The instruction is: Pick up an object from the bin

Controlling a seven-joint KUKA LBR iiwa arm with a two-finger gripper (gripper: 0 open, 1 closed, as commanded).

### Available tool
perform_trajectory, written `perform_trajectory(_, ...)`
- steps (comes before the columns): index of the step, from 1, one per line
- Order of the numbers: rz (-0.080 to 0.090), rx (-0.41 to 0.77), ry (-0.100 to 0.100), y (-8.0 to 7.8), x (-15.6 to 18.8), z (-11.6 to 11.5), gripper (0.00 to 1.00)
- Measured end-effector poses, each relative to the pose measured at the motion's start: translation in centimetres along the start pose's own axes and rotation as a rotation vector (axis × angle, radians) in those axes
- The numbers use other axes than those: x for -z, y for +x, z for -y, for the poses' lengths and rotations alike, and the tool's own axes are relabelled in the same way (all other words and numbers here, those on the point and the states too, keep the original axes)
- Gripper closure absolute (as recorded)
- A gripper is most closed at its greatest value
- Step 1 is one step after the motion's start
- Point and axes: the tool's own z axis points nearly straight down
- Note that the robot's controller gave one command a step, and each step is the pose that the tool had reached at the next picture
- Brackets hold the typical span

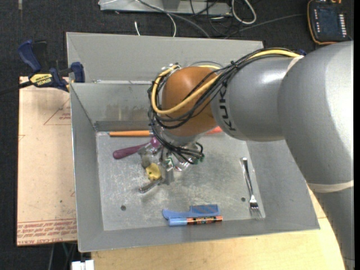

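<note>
The grey arm bears the partly visible letters "KUK".

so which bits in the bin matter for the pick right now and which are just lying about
In play: gripper, low in the middle of the bin; small yellow piece and grey metal piece right by it. Which one it is after I cannot tell.
Lying about: purple-handled tool, orange pencil at the back, fork on the right, blue pen at the front.
</note>
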Motion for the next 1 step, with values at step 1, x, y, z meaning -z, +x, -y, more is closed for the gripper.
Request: perform_trajectory(1, 0.0, 0.0, 0.0, 0.0, 0.0, 0.0, 1.0)
